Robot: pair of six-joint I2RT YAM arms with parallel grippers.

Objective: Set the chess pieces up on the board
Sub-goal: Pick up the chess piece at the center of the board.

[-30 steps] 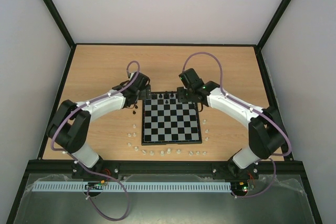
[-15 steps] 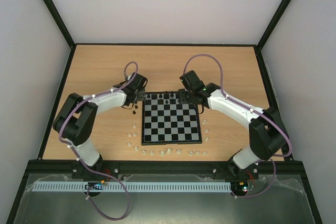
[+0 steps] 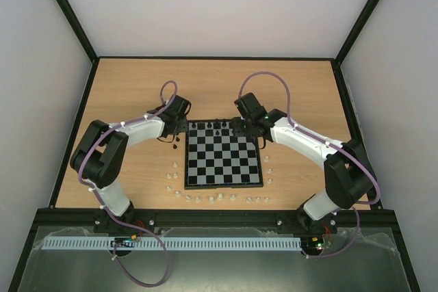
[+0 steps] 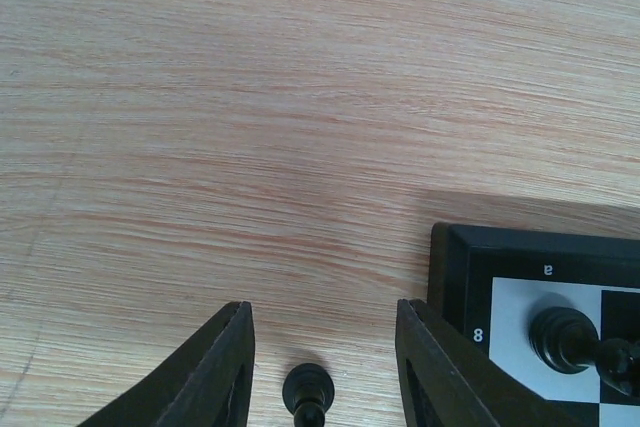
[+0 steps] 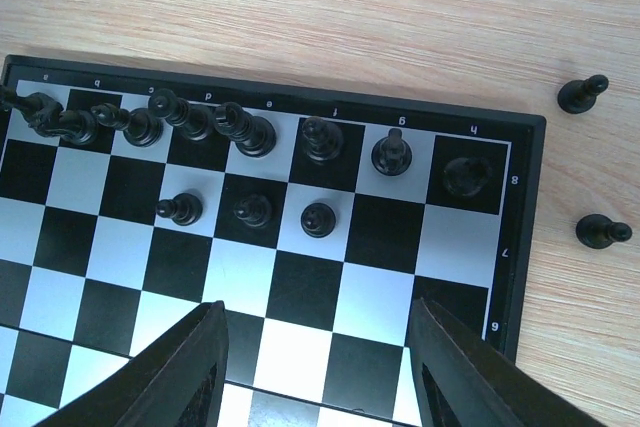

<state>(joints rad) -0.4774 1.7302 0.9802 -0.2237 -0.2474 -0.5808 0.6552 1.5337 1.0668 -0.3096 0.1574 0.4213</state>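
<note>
The board (image 3: 224, 157) lies mid-table; its corner (image 4: 452, 277) shows in the left wrist view. Black chess pieces fill its far row (image 5: 255, 133), with three pawns (image 5: 252, 210) one row nearer. Two black pawns (image 5: 603, 232) lie on the wood beside the board's edge. My left gripper (image 4: 323, 309) is low over the table just left of the board's far corner. It is open, straddling a black pawn (image 4: 307, 392) with a gap on each side. My right gripper (image 5: 318, 307) hovers open over the board's far right part with nothing between its fingers.
Small white pieces (image 3: 198, 198) stand in a line on the table along the board's near edge, with more along its left side (image 3: 172, 176) and right side (image 3: 269, 169). A few black pieces (image 3: 175, 143) stand on the wood left of the board.
The left gripper's jaws are open round the black pawn, and the left arm has shifted a little away from the board's far corner. The right arm has barely moved.
</note>
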